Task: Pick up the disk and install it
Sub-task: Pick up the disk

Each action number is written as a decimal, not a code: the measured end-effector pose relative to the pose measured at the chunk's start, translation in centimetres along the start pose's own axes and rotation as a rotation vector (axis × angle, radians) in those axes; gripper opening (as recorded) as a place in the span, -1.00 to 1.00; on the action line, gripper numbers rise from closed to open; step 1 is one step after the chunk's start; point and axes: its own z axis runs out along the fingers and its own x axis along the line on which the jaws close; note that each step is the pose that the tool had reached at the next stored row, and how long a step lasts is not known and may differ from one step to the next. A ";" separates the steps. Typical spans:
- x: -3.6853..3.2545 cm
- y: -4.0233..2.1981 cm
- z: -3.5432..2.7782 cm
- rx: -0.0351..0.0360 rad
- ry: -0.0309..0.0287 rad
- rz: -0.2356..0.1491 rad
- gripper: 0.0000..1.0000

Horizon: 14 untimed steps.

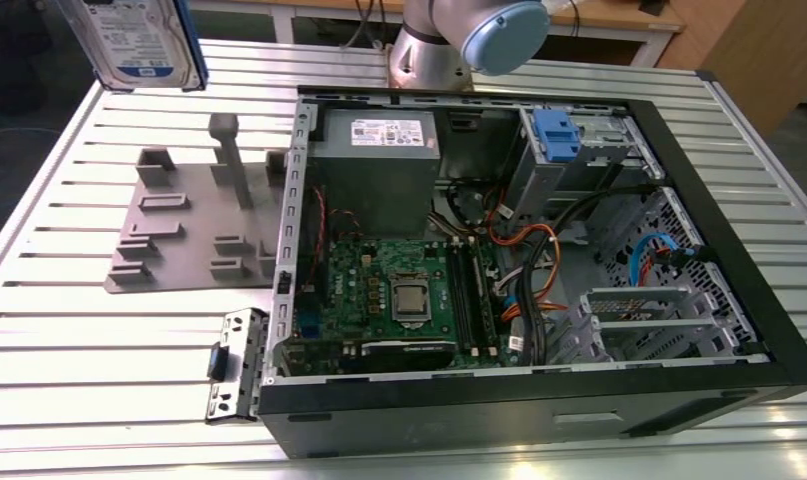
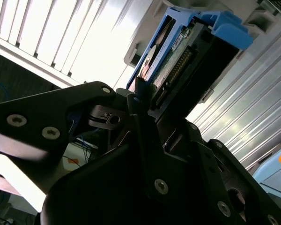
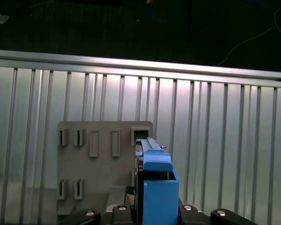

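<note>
1. Disk (image 1: 136, 40): flat, rectangular silver metal with a white-and-blue label, framed by a bright blue plastic caddy.
2. Raised clear of the table (image 1: 110, 400) at the exterior view's upper left, label face towards that camera, apart from the case (image 1: 510, 415).
3. Gripper (image 2: 147, 101): matte black metal with silver screw heads. In the second wrist view, fingers pressed together on one end of the disk, pinching it edge-on, its green circuit-board side and connector pins showing.
4. In the first wrist view, caddy edge upright between the black gripper parts, with the grey plate (image 3: 98, 164) and table slats beyond.
5. Arm (image 1: 443, 40): smooth silver joint with a pale blue round cap, at the table's far edge behind the case.
6. Table: ribbed aluminium slats, shiny.
7. Case: black-rimmed, lying on its side, open. Inside, a grey box-shaped power supply (image 1: 374, 175), a green motherboard (image 1: 376, 290) and orange and black cables.
8. Plate: flat grey plastic with raised slotted blocks and one upright post, on the table just beside the case.
9. Counted: one disk, one gripper, one arm, one case, one plate, one power supply.
</note>
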 end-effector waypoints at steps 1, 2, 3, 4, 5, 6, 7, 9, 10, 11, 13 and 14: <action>-0.01 0.00 -0.14 0.0000 0.0000 0.000 -0.28; -0.01 0.01 -0.29 0.0000 0.0000 0.000 -0.28; -0.02 0.01 -0.43 0.0000 0.0000 0.000 -0.28; -0.03 0.01 -0.57 0.0000 0.0000 0.000 -0.28; -0.03 0.01 -0.71 0.0000 0.0000 0.000 -0.28; -0.04 0.01 -0.84 0.0000 0.0000 0.000 -0.28; -0.05 0.02 -0.97 0.0001 0.0000 0.000 -0.28; -0.06 0.02 -1.22 0.0001 0.0000 0.000 -0.28; -0.06 0.02 -1.35 0.0000 0.0000 0.000 -0.28; -0.07 0.02 -1.48 0.0000 0.0000 0.000 -0.28; -0.08 0.03 -1.76 0.0000 0.0000 0.000 -0.28; -0.09 0.03 -1.89 0.0000 0.0000 0.000 -0.28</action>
